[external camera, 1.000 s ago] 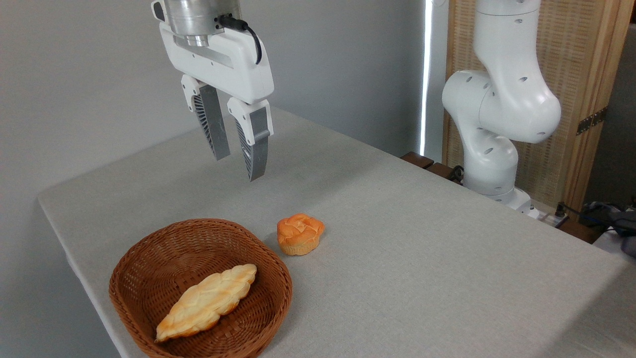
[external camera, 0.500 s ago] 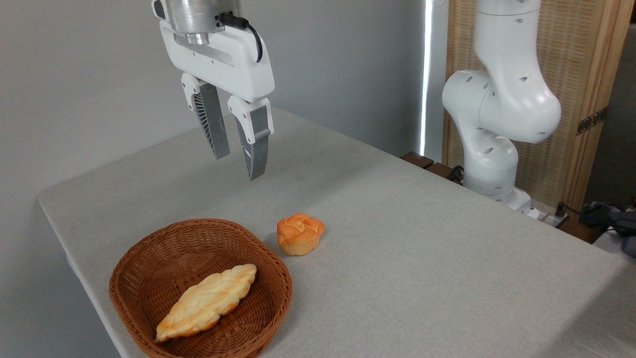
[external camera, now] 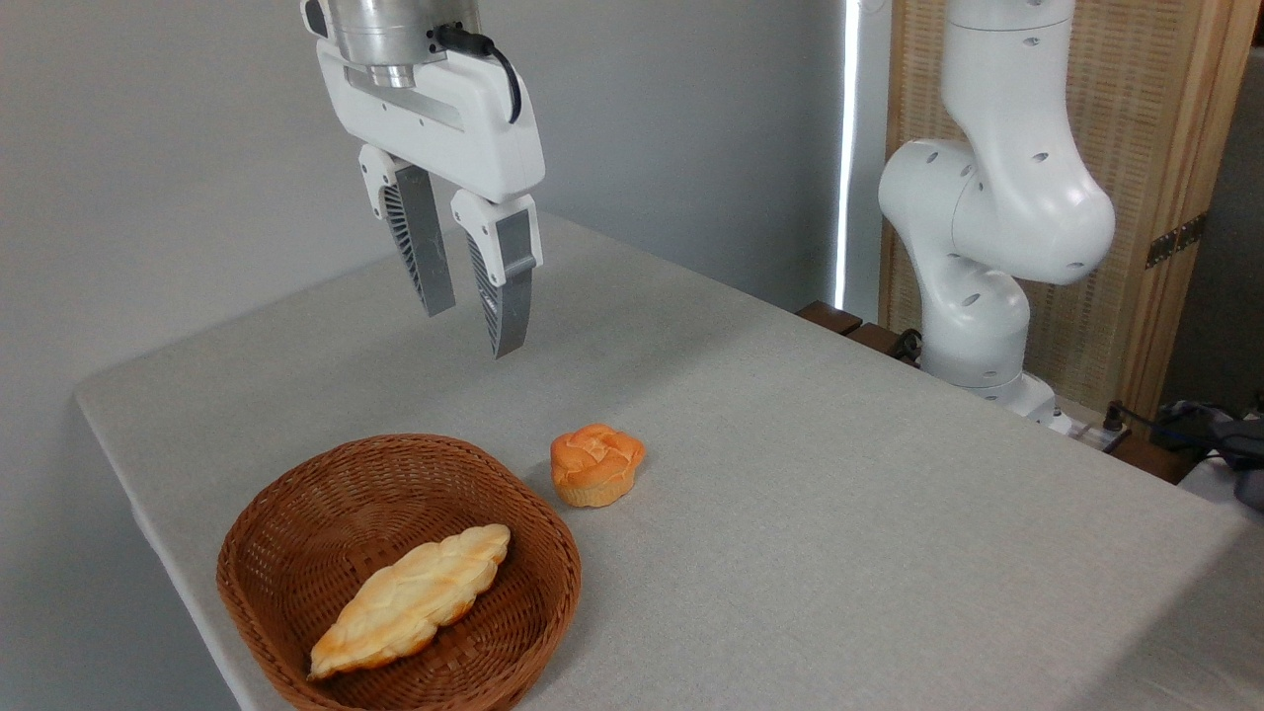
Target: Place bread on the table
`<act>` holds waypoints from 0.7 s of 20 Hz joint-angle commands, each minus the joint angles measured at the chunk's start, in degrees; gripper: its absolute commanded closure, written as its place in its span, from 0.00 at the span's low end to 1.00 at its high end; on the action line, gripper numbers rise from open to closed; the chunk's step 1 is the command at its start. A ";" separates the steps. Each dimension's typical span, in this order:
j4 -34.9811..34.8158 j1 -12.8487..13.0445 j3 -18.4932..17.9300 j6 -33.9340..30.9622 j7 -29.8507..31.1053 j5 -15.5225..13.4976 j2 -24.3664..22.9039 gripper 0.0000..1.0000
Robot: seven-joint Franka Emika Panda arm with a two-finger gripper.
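The bread (external camera: 413,598) lies inside the wicker basket (external camera: 296,513) at the bench's (external camera: 839,513) near left corner. A small orange bun (external camera: 596,464) sits on the cloth just beside the basket, at its two o'clock. The gripper (external camera: 472,334) hangs well above, toward twelve o'clock of the basket, its jaws released and empty.
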State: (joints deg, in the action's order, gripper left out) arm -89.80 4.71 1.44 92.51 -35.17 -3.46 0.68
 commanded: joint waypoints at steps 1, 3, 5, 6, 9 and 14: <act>-0.55 0.22 -0.74 1.44 0.54 -1.46 -0.60 0.00; -0.73 0.22 -0.74 1.97 0.54 -1.46 -0.60 0.00; -1.61 0.13 -0.74 3.02 0.54 -1.46 -1.21 0.00; -2.13 0.21 -0.74 3.46 0.54 -1.46 -1.56 0.00; -2.31 0.21 -0.74 3.47 0.54 -1.46 -1.65 0.00; -3.45 0.13 -0.74 4.95 0.19 -1.46 -2.44 0.00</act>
State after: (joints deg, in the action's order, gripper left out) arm -90.30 4.70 1.35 94.76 -35.17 -3.46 0.49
